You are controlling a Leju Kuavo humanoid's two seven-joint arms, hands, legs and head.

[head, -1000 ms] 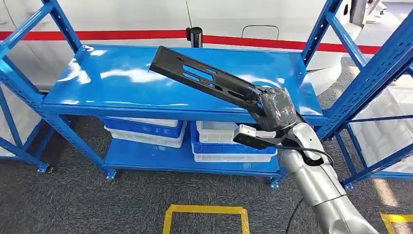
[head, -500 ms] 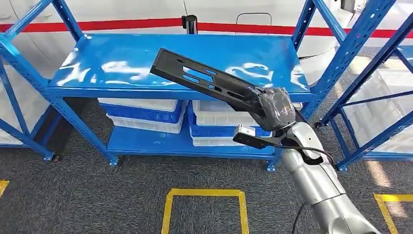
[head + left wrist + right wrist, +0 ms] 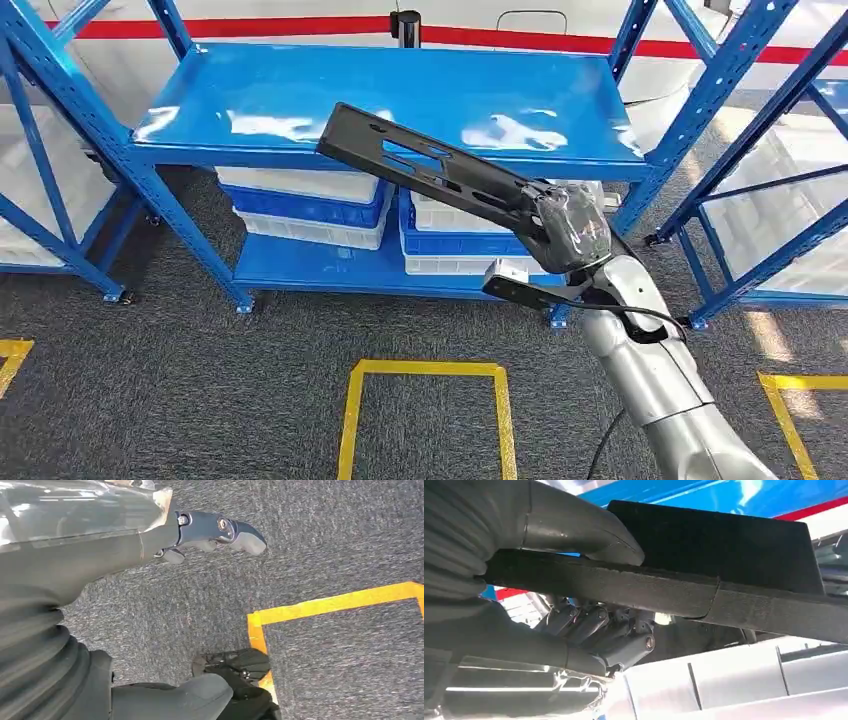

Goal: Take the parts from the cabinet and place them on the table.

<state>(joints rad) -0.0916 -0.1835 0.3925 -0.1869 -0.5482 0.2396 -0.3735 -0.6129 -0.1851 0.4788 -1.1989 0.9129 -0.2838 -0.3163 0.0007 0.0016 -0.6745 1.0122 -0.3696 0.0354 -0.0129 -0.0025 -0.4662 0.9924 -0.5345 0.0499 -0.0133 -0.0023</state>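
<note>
My right hand (image 3: 568,232) grips one end of a long flat black part (image 3: 425,170) with slots cut in it. The part slants up and to the left, held in the air in front of the blue cabinet's top shelf (image 3: 300,105). In the right wrist view the thumb (image 3: 589,530) lies over the black part (image 3: 704,575) and the dark fingers (image 3: 619,635) curl beneath it. My left hand (image 3: 210,532) hangs over the grey carpet with nothing in it, its fingers loosely bent.
The blue cabinet's lower shelf carries stacked blue and white bins (image 3: 310,205). A second blue rack (image 3: 770,150) stands to the right. Yellow tape (image 3: 425,372) marks a square on the grey carpet in front of me, and further tape corners (image 3: 790,400) lie at the sides.
The whole scene has shifted: the cabinet now looks farther off and higher in the picture, so the camera has moved back. The right hand still holds the black part the same way.
</note>
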